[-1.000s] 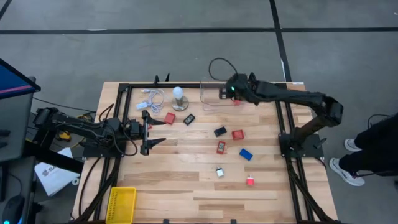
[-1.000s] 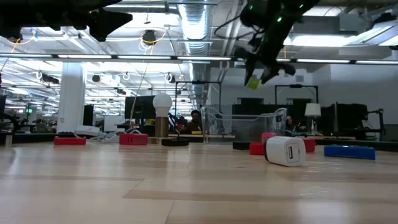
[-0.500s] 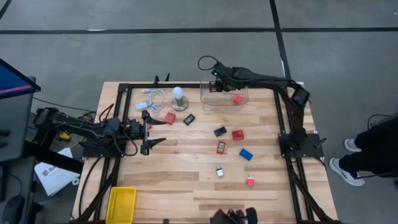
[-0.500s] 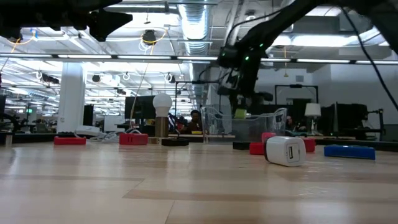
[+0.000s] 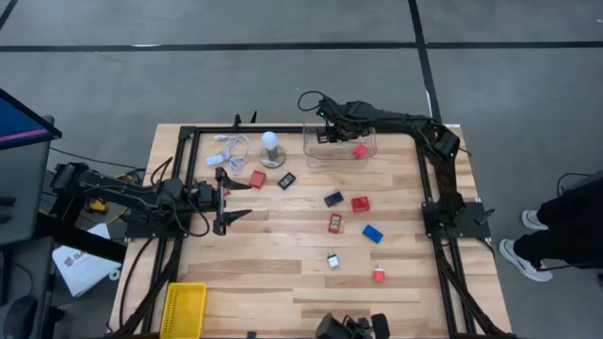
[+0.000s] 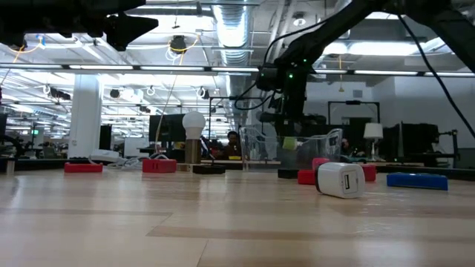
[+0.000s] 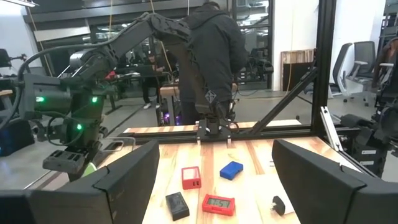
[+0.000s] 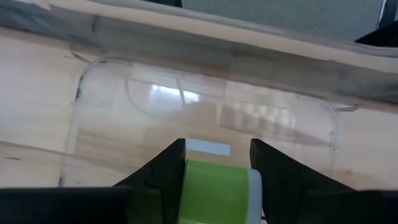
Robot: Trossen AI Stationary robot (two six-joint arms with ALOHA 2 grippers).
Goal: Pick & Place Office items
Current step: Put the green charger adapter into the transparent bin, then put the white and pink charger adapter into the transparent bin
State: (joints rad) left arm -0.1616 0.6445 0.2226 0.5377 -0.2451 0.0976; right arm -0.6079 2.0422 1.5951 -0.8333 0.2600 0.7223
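Note:
My right gripper [image 5: 323, 133] hangs over the left end of the clear bin [image 5: 339, 160] at the table's far edge, shut on a green block with a white edge [image 8: 214, 186]. The low view shows that block [image 6: 289, 142] down between the bin's walls. One red block [image 5: 360, 150] lies in the bin. Red, black, blue and white blocks lie flat on the table's middle, among them a red one [image 5: 257, 179] and a blue one [image 5: 373, 234]. My left gripper [image 5: 247, 200] waits open at the table's left, touching nothing. My right gripper pinches the green block between its two fingers [image 8: 163, 180], which press on two opposite sides of it. The fingers come from above, pointing down into the clear bin. The block is below the bin's rim; whether it touches the bin's floor I cannot tell.
A white bulb on a round base [image 5: 271, 149] and a white coiled cable [image 5: 231, 146] sit left of the clear bin. A yellow bin [image 5: 184, 309] stands at the near left corner. A white adapter block [image 6: 341, 180] lies close to the low camera. A person stands beyond the table's right side.
My right gripper has moved from the clear bin's right part toward the table's left and gone down into the bin's left end, keeping the green block. The block has dropped from well above the bin's rim to between its walls.

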